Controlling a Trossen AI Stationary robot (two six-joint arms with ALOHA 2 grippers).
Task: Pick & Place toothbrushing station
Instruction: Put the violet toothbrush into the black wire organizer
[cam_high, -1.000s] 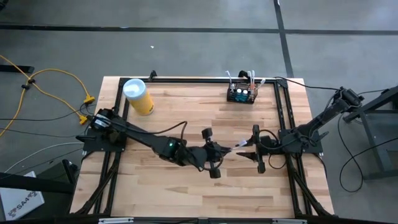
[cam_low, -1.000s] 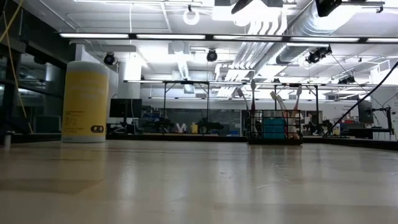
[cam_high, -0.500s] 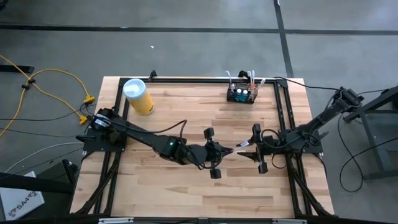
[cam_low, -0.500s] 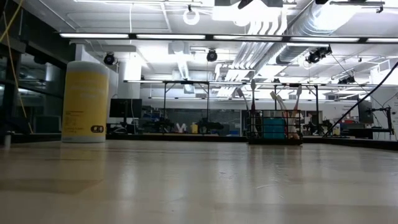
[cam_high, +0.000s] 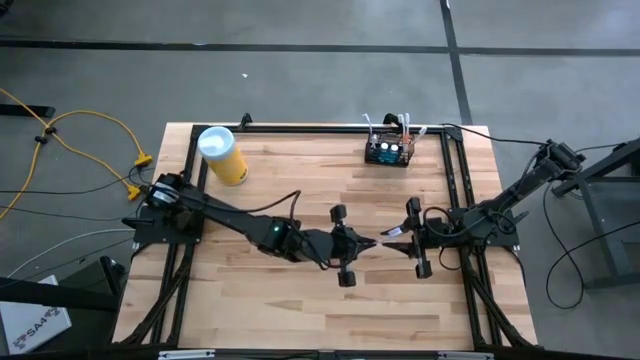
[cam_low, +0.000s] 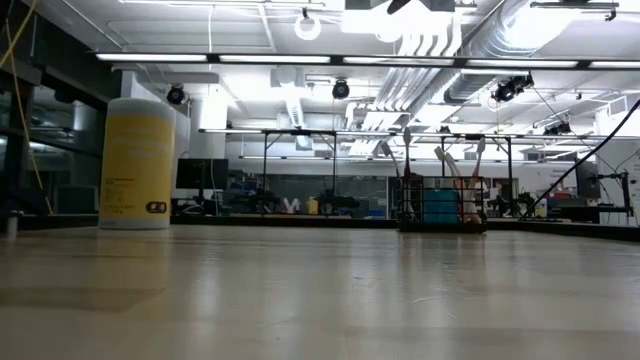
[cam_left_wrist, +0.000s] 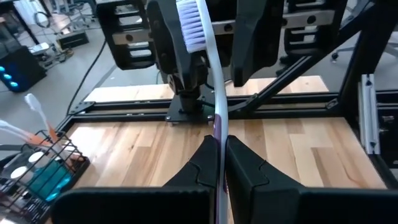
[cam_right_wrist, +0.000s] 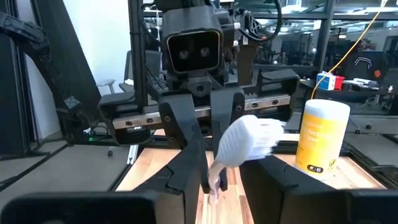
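Mid-handover above the wooden bench (cam_high: 300, 300), the left gripper (cam_left_wrist: 217, 146) clamps a white toothbrush (cam_left_wrist: 208, 56) whose head sits between the right gripper's (cam_right_wrist: 217, 180) parted jaws, which next should close.

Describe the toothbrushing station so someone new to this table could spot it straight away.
Look at the wooden table from above and go to its far edge, toward the right arm's side. There stands the toothbrushing station, a small black wire-mesh basket with teal inside and white brush handles sticking up. The only other thing along that edge is a yellow canister with a white lid, solid and round, not wire.
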